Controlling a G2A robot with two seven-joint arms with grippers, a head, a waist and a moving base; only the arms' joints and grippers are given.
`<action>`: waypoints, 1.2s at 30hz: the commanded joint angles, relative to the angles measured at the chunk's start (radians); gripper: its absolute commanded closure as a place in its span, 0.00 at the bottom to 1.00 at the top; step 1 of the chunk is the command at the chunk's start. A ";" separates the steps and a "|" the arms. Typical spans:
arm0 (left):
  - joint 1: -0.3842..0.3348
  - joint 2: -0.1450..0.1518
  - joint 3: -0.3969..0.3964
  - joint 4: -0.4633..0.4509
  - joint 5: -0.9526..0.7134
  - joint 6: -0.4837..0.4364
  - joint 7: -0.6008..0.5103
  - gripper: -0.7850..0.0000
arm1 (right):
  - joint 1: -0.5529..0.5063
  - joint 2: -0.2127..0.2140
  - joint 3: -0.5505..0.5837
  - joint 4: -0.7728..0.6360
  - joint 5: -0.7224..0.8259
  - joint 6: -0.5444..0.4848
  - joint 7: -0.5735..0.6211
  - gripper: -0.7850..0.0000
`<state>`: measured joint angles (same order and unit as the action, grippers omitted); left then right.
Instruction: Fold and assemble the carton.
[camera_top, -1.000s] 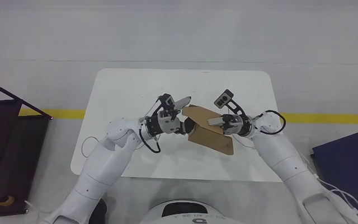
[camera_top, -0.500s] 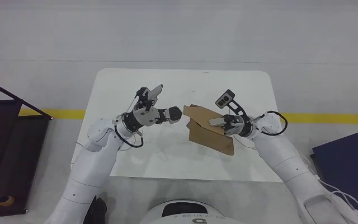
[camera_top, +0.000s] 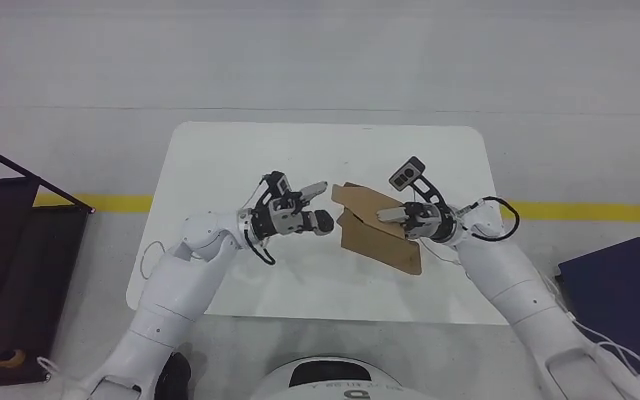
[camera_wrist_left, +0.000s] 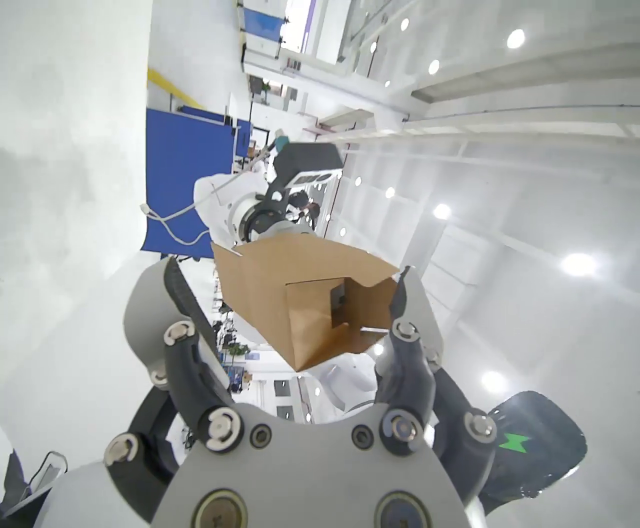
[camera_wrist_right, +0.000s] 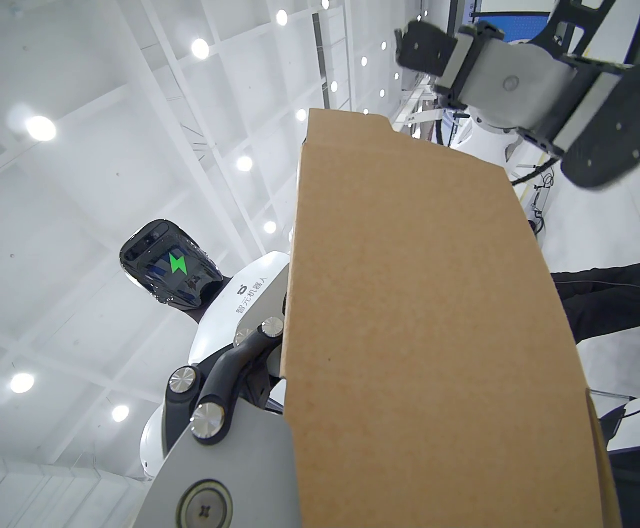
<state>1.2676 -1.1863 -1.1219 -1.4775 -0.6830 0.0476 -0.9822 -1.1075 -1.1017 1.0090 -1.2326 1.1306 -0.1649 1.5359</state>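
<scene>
Now, top view: carton (camera_top: 378, 232), brown and partly folded, is held up over the middle of the white worktop (camera_top: 220, 160), grasped at its right end by the right end effector (camera_top: 394, 214). Left end effector (camera_top: 320, 205) is released, fingers spread, just beside the carton's left end, not touching. A second back it was up against that end; half a second back it had swung well away; it has since returned. Carton has barely shifted meanwhile.

Left wrist view: left end effector (camera_wrist_left: 287, 270) stands wide apart, carton (camera_wrist_left: 310, 300) framed between the fingertips but farther off. Its end is open, one small flap (camera_wrist_left: 312, 320) folded across, with a cut-out in it.

Right wrist view: carton (camera_wrist_right: 425, 325), a broad panel running close along one of the fingers (camera_wrist_right: 227, 367); clenched on it, I judge. Left end effector (camera_wrist_right: 500, 85) hangs beyond the carton's far edge.

Reading: end flaps not yet closed; the left arm looks lined up for another push at them.
</scene>
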 joint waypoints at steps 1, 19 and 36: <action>-0.021 -0.007 0.038 0.006 -0.002 -0.009 -0.019 0.08 | 0.000 0.001 0.001 -0.003 -0.003 0.002 0.000 1.00; -0.068 -0.021 0.093 0.060 -0.019 -0.067 -0.113 0.04 | -0.003 0.000 -0.001 0.005 0.008 0.002 0.000 1.00; -0.077 -0.021 0.118 0.077 0.011 -0.049 -0.128 0.05 | 0.004 -0.005 -0.013 0.009 0.006 0.000 0.000 1.00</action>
<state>1.1920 -1.2071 -1.0057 -1.4023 -0.6699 -0.0028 -1.1098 -1.1039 -1.1063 0.9968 -1.2232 1.1373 -0.1660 1.5359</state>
